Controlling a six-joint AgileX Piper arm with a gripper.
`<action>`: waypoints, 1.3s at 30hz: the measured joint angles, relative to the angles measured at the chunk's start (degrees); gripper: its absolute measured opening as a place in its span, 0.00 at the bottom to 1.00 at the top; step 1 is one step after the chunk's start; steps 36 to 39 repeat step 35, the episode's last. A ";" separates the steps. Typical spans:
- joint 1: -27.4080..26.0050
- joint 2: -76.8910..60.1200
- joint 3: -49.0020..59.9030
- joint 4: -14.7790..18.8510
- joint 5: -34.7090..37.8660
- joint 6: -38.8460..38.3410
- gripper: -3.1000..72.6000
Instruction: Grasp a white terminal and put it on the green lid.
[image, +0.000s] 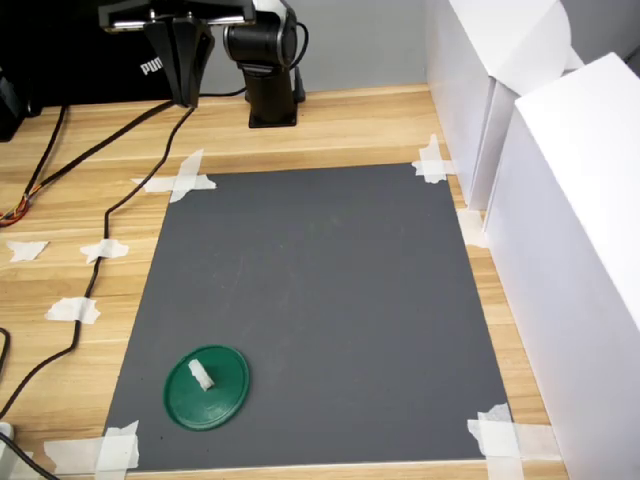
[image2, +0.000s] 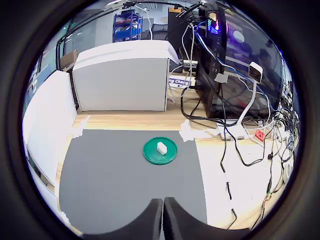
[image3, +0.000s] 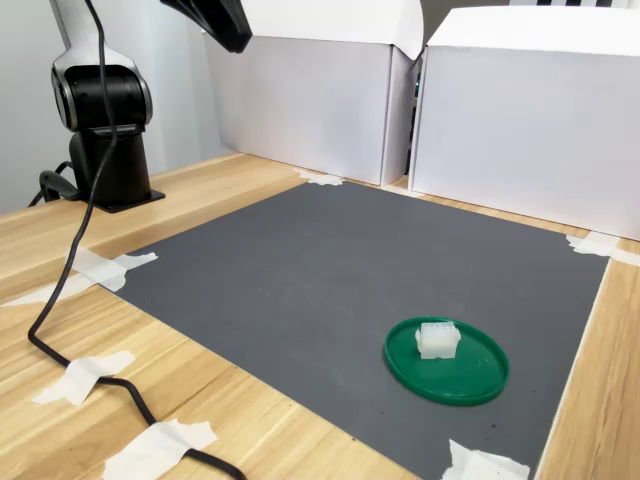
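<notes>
The tiny white blocky plastic terminal (image: 201, 375) already sits on the flat round dark green plastic lid (image: 228, 400), near-left in the first exterior view. The claw (image2: 163, 212), pressed together and empty, hangs far off; seemingly nothing remains but staying clear.

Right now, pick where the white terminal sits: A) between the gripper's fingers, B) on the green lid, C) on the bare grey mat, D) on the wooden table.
B: in both exterior views the white terminal rests on the green lid, far from the gripper.
</notes>
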 joint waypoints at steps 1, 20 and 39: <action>0.00 -1.75 1.71 0.18 -0.18 0.00 0.02; 12.20 -15.51 15.51 -0.95 7.30 7.00 0.02; 20.18 -18.94 15.99 -1.02 7.77 7.05 0.02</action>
